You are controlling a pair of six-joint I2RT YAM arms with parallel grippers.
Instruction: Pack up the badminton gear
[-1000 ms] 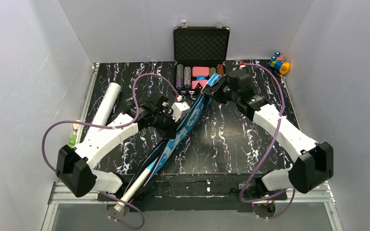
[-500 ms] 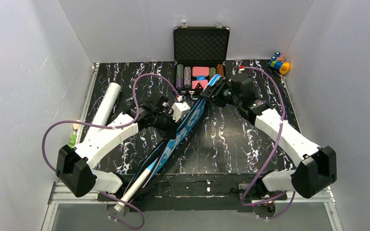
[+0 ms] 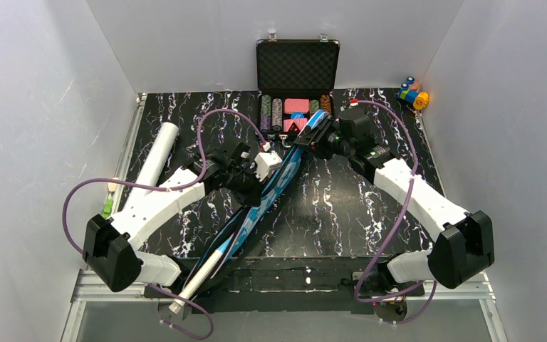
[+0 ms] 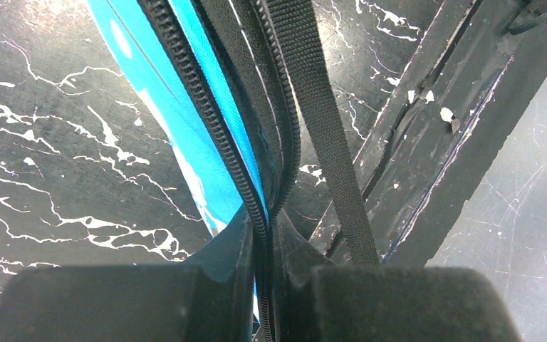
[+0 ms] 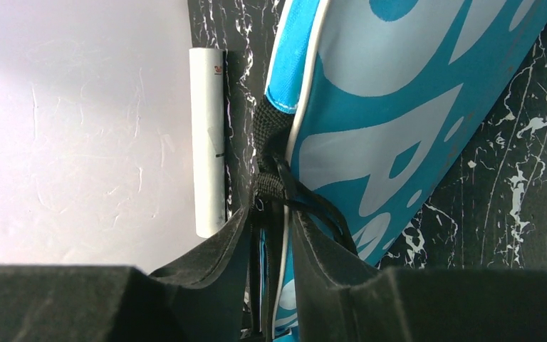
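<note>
Blue bag [image 3: 274, 189] lies diagonally across the table [image 3: 356, 206], far end up by the open poker chip case [image 3: 298, 68], near end at the table's front edge. It's tipped on its edge rather than flat.

Left pincer [image 4: 265, 239] is clamped on the bag's black zipper [image 4: 187, 92] about midway along the bag, with both fingers tight against the zipper line. A flat black strap [image 4: 320, 121] runs just beside the grip, outside the fingers.

Right pincer [image 5: 271, 242] is at the bag's far end, jaws closing around the black webbing loop [image 5: 267, 153] and the bag's piped edge there. Material fills the gap between the fingers.

Racket handle [image 3: 203, 269] sticks out of the bag's near end, past the front edge of the table.

White tube [image 3: 158, 153] lies on the table's left side, along the wall and well apart from the bag, with nothing gripping it.

Toy blocks [image 3: 413, 92] sit in the far right corner.
</note>
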